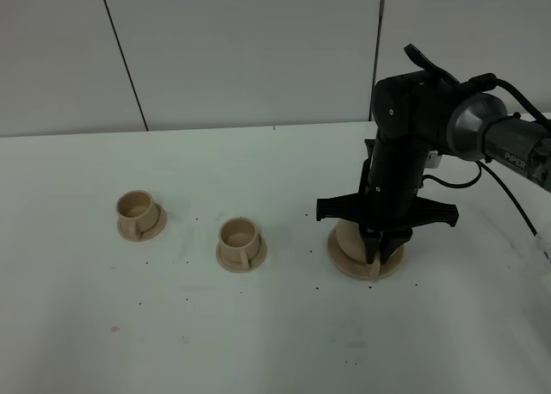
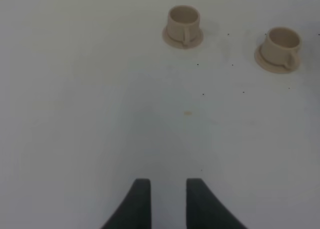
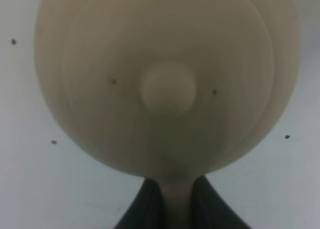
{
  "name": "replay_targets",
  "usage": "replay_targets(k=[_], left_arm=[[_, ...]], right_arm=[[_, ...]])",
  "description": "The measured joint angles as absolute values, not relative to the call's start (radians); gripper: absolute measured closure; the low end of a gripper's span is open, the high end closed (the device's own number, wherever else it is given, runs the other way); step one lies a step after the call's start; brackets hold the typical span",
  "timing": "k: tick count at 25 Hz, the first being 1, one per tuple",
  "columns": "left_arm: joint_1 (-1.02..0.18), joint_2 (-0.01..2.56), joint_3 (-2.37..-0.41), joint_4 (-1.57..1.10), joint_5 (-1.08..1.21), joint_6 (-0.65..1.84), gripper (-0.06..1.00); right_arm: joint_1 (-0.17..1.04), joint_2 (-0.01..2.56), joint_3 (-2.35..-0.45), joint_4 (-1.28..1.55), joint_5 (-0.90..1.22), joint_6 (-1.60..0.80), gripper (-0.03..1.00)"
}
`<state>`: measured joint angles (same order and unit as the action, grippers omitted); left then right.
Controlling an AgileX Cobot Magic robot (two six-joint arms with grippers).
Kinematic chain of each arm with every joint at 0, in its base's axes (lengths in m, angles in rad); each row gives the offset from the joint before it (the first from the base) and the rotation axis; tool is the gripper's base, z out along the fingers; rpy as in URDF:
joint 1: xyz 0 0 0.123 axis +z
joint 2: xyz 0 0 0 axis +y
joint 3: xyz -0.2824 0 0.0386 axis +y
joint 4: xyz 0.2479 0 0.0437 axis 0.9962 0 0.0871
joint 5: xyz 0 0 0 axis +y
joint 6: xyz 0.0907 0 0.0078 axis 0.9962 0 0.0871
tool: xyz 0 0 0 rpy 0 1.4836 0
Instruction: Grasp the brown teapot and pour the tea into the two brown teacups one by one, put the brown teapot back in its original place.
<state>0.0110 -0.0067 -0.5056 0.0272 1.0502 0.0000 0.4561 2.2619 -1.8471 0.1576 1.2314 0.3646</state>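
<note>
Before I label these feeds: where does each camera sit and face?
Exterior high: up high, looking down on the table; right gripper on brown teapot.
Left wrist: on the left arm, facing the two teacups; left gripper tips show.
Right wrist: looking down on the teapot's lid; right gripper clamps its handle.
Shared: exterior and left wrist both see the teacups.

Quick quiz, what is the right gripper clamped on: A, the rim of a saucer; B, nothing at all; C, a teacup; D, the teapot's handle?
D: in the right wrist view the right gripper is shut on the thin handle of the teapot.
</note>
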Motion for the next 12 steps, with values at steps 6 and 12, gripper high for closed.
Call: replay_targets(k=[6, 12], left_arm=[[0.011, -0.007, -0.506, 0.027, 1.05, 0.0, 0.7], [0.011, -0.007, -0.506, 0.027, 1.05, 0.0, 0.7]], right_arm=[[0.474, 2.262, -1.869, 0.124, 1.232, 0.364, 0.87], [0.49, 2.263, -1.912, 0.072, 1.223, 0.365, 0.87]])
